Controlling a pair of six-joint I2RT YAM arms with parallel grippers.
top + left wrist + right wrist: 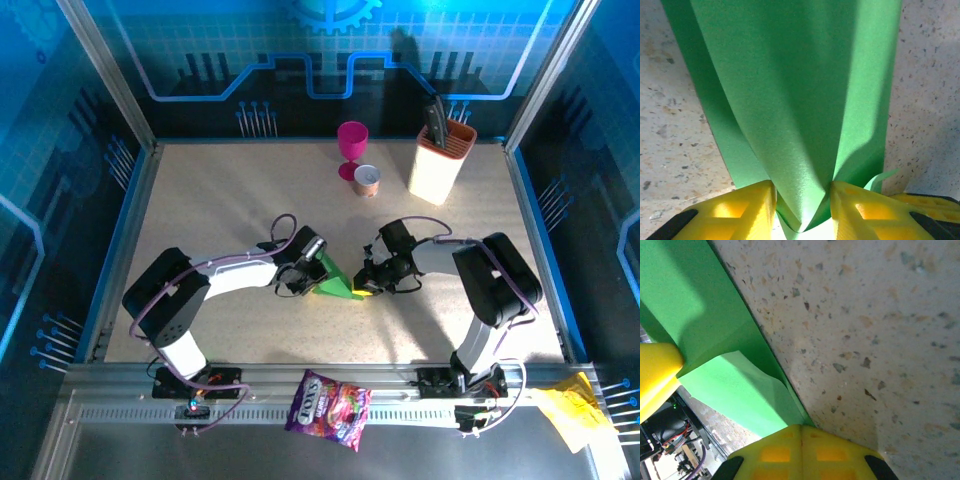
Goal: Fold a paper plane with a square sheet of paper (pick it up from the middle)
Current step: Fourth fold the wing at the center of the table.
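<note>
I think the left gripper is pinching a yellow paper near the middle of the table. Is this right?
Not fully. The paper is green, not yellow. The left gripper is part open around it, not pinching it, near the middle of the table. The left wrist view shows the green colour between the fingers.

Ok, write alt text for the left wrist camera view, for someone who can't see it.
Bright green paper, creased lengthwise, lies between the left gripper's two parted yellow fingers at the bottom edge, and spreads upward across most of the frame. Speckled beige table shows on both sides.
</note>
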